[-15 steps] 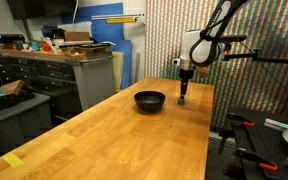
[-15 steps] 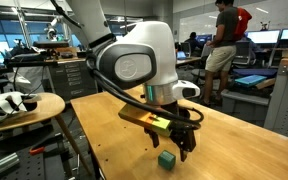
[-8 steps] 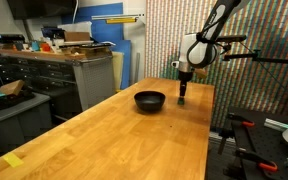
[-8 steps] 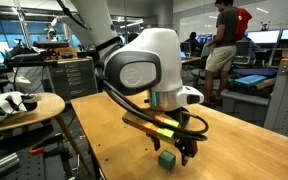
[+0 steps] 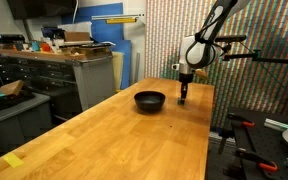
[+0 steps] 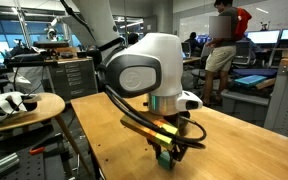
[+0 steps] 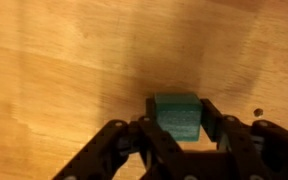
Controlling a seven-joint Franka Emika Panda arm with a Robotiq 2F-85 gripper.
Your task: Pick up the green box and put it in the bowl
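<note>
White rounded arm [image 6: 149,60], grey joint cap [image 6: 124,72], black cables [image 6: 134,115], black end effector [image 6: 170,153], glowing wrist strip [image 6: 162,127]

green box [image 7: 177,115], black bowl [image 5: 150,99], tan table [image 5: 114,140]

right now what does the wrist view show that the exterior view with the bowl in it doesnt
Only the wrist view: the green box close up on the wood, with the fingers flanking it on either side; whether they press it cannot be told.

Only an exterior view: the bowl, standing apart from the gripper, plus the arm above and cabinets behind. The box is small but can be made out there.

Both: the gripper down low over the wooden table.
</note>
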